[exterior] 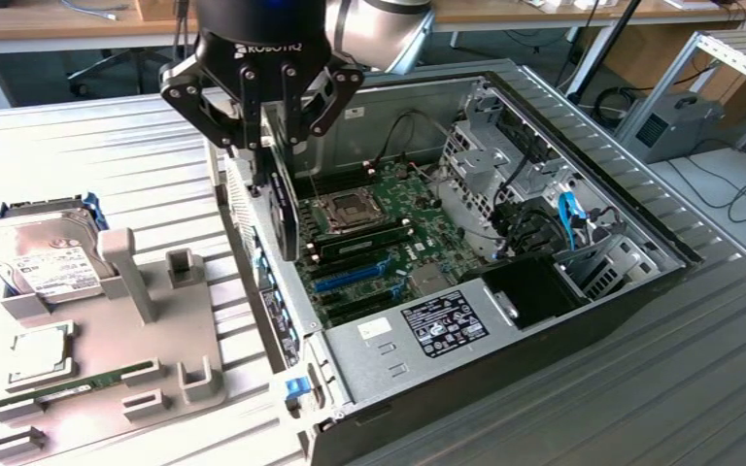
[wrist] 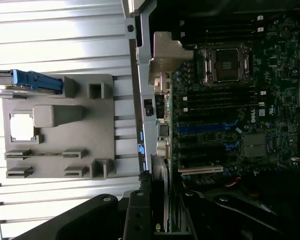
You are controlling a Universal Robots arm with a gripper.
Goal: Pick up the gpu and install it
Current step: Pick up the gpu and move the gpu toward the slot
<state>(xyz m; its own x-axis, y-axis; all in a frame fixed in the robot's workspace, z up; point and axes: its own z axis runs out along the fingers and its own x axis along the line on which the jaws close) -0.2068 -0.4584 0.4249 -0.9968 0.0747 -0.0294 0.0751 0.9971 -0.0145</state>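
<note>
Gpu (exterior: 285, 209): I log it lifted, gripper (exterior: 273, 146) clamped on it upright over the open case (exterior: 581, 330); apparently not yet seated.

I see a ribbed, bare-metal tabletop (exterior: 101, 165), a matt grey plastic fixture (exterior: 186, 340), and a dull silver metal bracket (wrist: 165, 55) on the gpu (exterior: 285, 214).

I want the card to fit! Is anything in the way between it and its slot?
Nothing visible. The claw holds the gpu upright over the open case, and the blue slots inside look bare.
</note>
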